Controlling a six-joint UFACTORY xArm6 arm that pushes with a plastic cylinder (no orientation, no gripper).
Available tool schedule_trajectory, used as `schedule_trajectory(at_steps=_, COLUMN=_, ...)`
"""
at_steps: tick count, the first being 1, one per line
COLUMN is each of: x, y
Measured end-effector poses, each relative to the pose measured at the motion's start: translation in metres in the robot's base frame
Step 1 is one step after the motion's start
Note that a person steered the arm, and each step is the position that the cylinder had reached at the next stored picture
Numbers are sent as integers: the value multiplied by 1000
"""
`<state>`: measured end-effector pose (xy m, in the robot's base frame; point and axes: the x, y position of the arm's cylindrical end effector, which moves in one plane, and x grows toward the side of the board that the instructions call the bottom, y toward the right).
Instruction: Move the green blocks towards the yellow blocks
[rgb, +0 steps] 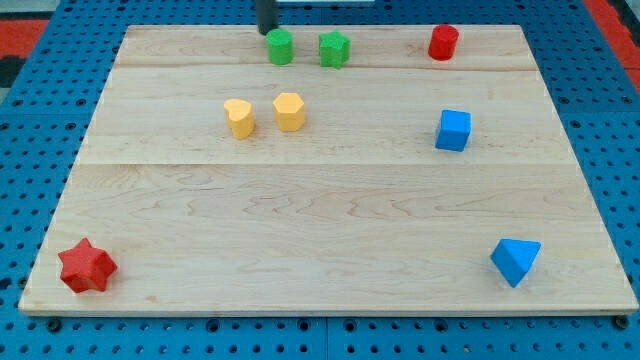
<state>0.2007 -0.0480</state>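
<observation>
Two green blocks sit near the view's top edge of the wooden board: a green cylinder (280, 46) and, to its right, a green star-like block (334, 48). Two yellow blocks lie below them: a yellow heart-like block (239, 117) and a yellow hexagonal block (289, 110). My tip (266, 32) is at the board's top edge, just above and left of the green cylinder, touching or almost touching it.
A red cylinder (443, 42) is at the top right, a blue cube (453, 130) at the right, a blue triangular block (515, 261) at the bottom right, and a red star (87, 266) at the bottom left. The board (330, 210) lies on a blue perforated surface.
</observation>
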Motion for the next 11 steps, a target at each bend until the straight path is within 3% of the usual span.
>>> schedule_trajectory(at_steps=2, x=64, y=-42)
schedule_trajectory(at_steps=3, x=88, y=-30)
schedule_trajectory(at_steps=5, x=75, y=82)
schedule_trajectory(at_steps=6, x=38, y=130)
schedule_trajectory(at_steps=7, x=3, y=104)
schedule_trajectory(at_steps=8, x=10, y=51)
schedule_trajectory(at_steps=9, x=65, y=59)
schedule_trajectory(at_steps=10, x=73, y=70)
schedule_trajectory(at_steps=11, x=61, y=158)
